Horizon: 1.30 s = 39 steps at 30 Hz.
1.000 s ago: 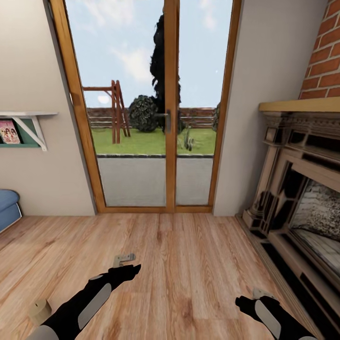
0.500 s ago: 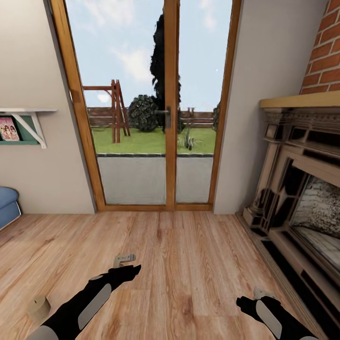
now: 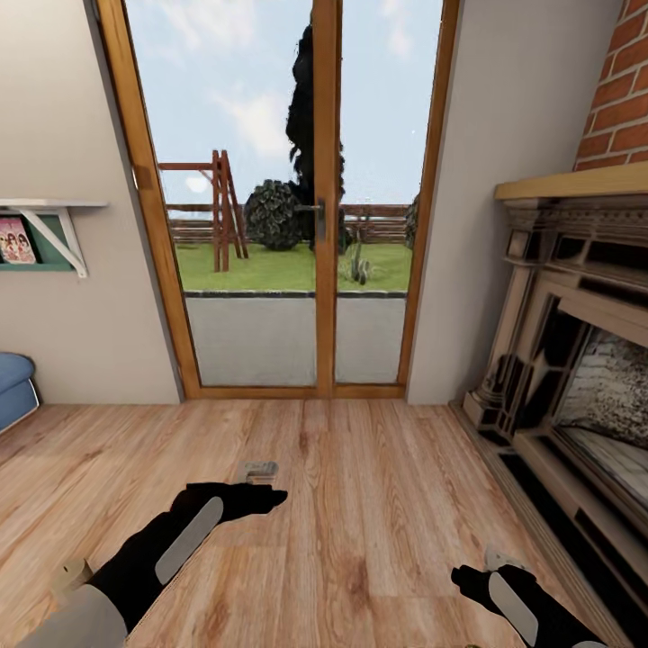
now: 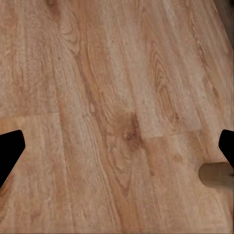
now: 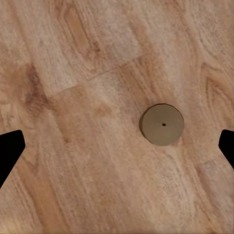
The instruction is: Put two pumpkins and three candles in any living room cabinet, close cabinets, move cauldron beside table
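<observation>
The left end effector (image 3: pixel 260 469) reaches forward over the wooden floor (image 3: pixel 360 504) at the end of a black arm with a grey panel; in the left wrist view its two dark fingertips (image 4: pixel 9 148) sit at opposite edges with bare planks between them, so it is spread wide and holds nothing. A candle (image 3: pixel 70 576), a stubby tan cylinder, stands on the floor just beside that arm's upper part, on its outer side and well behind the end effector; a tan shape at the edge of the left wrist view may be a candle too, but that cannot be told. The right end effector (image 3: pixel 498 559) is low at the right of the head view, and the right wrist view shows its fingertips (image 5: pixel 10 151) likewise far apart and empty. A second candle (image 5: pixel 162 124) stands upright on the floor below it, its round top with a small dark centre dot lying between the fingertips, nearer one of them. Ahead stands a glass door (image 3: pixel 315 198) in a wooden frame, looking onto a lawn. A fireplace (image 3: pixel 576 360) with a brick chimney lies to the right, a wall shelf (image 3: pixel 49 211) and a blue seat (image 3: pixel 13 382) to the left.
</observation>
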Tool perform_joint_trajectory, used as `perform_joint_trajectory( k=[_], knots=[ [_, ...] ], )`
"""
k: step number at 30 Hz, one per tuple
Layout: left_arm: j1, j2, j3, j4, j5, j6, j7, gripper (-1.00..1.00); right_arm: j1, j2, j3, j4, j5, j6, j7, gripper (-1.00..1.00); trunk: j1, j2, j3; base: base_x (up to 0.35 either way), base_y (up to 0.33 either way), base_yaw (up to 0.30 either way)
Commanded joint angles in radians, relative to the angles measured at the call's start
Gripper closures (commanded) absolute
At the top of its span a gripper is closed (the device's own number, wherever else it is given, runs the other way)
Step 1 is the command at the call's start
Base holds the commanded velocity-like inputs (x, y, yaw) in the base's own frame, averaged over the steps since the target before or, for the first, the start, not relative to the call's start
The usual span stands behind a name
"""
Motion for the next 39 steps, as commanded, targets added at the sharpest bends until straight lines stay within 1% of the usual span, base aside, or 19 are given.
perform_joint_trajectory(
  k=[1, 3, 4, 7, 9, 12, 16, 18, 19, 24, 29, 39],
  knots=[
    [-0.029, 0.000, -0.002, -0.020, 0.011, 0.041, 0.010, -1.00, -0.001, -0.002, 0.008, -0.003, -0.011, 0.002, -0.009, -1.00, 0.000, -0.001, -0.001, 0.000, 0.000, 0.000],
    [-0.056, 0.000, -0.002, -0.035, 0.014, 0.070, 0.011, -1.00, -0.001, -0.003, 0.008, -0.003, -0.011, 0.002, -0.009, -1.00, 0.000, -0.001, -0.001, 0.000, 0.000, 0.000],
    [-0.076, 0.000, -0.001, -0.053, 0.021, 0.093, 0.011, -1.00, -0.001, -0.004, 0.008, -0.004, -0.011, 0.002, -0.009, -1.00, 0.000, -0.001, -0.001, 0.000, 0.000, 0.000],
    [-0.097, 0.000, -0.001, -0.073, 0.033, 0.118, 0.012, -1.00, -0.001, -0.006, 0.008, -0.006, -0.011, 0.002, -0.009, -1.00, 0.000, -0.001, -0.001, 0.000, 0.000, 0.000],
    [-0.101, 0.001, -0.001, -0.078, 0.035, 0.123, 0.012, -1.00, -0.001, -0.007, 0.008, -0.007, -0.011, 0.002, -0.009, -1.00, 0.000, -0.001, -0.001, 0.000, 0.000, 0.000],
    [-0.107, 0.005, -0.001, -0.107, 0.039, 0.146, 0.012, -1.00, -0.001, -0.012, 0.008, -0.008, -0.011, 0.002, -0.010, -1.00, 0.011, -0.022, -0.011, 0.000, 0.000, 0.000],
    [-0.109, 0.007, 0.000, -0.124, 0.040, 0.160, 0.014, -1.00, -0.001, -0.015, 0.008, -0.009, -0.011, 0.002, -0.010, -1.00, 0.027, -0.050, -0.023, 0.000, 0.000, 0.000],
    [-0.109, 0.009, 0.014, -0.131, 0.041, 0.167, 0.014, -1.00, -0.001, -0.016, 0.008, -0.008, -0.011, 0.002, -0.010, -1.00, 0.034, -0.064, -0.029, 0.000, 0.000, 0.000],
    [-0.108, 0.009, 0.041, -0.135, 0.042, 0.170, 0.015, -1.00, -0.001, -0.016, 0.008, -0.008, -0.011, 0.002, -0.010, -1.00, 0.038, -0.071, -0.033, 0.000, 0.000, 0.000],
    [-0.107, 0.008, 0.115, -0.140, 0.040, 0.201, 0.012, -1.00, -0.001, -0.016, 0.008, -0.007, -0.011, 0.002, -0.010, -1.00, 0.057, -0.106, -0.048, 0.000, 0.000, 0.000],
    [-0.107, 0.008, 0.137, -0.141, 0.040, 0.214, 0.010, -1.00, -0.001, -0.017, 0.008, -0.006, -0.011, 0.002, -0.010, -1.00, 0.077, -0.141, -0.064, 0.000, 0.000, 0.000],
    [-0.107, 0.009, 0.143, -0.143, 0.039, 0.219, 0.009, -1.00, -0.001, -0.017, 0.008, -0.004, -0.011, 0.002, -0.011, -1.00, 0.115, -0.211, -0.095, 0.000, 0.000, 0.000]
  ],
)
